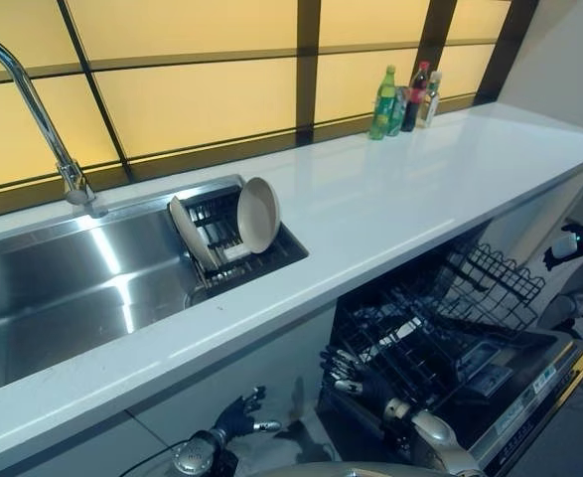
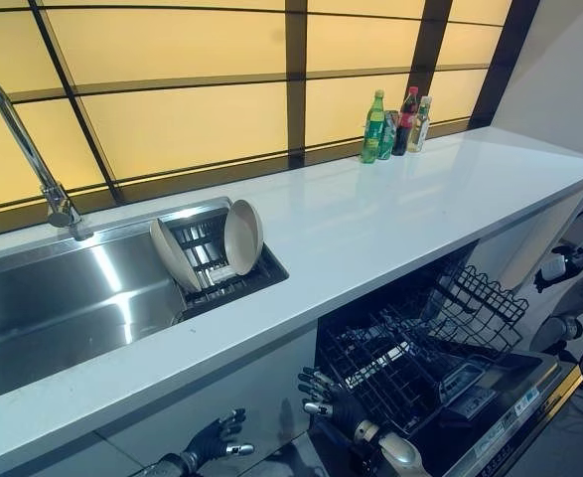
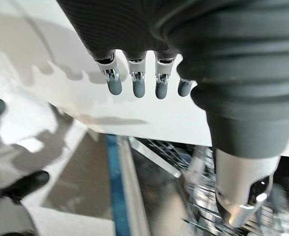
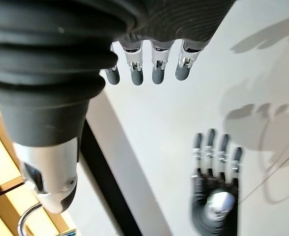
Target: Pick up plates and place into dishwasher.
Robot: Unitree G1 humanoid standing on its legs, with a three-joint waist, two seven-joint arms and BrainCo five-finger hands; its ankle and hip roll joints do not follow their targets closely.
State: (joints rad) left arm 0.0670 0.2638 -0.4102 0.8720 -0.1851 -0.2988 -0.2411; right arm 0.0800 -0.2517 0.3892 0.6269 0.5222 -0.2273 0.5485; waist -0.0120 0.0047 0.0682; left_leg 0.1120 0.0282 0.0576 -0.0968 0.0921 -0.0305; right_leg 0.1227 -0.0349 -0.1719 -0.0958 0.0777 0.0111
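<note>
Cream plates [image 1: 257, 214] stand on edge in a sink rack [image 1: 233, 248], below the white worktop [image 1: 390, 189]. Both hands, left [image 2: 217, 437] and right [image 2: 323, 395], hang released beside the dishwasher's open rack [image 2: 420, 338]; bottles [image 2: 390, 124] stand far off.

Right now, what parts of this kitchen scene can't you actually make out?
- Bottles: labels too small to read in the eye views.
- Dishwasher rack: its lower front is partly hidden by a hand; whether it holds any plates is unclear among the wires.
- Plates in the sink rack: their lower edges are hidden by it.
- Sink: left end cut off.
</note>
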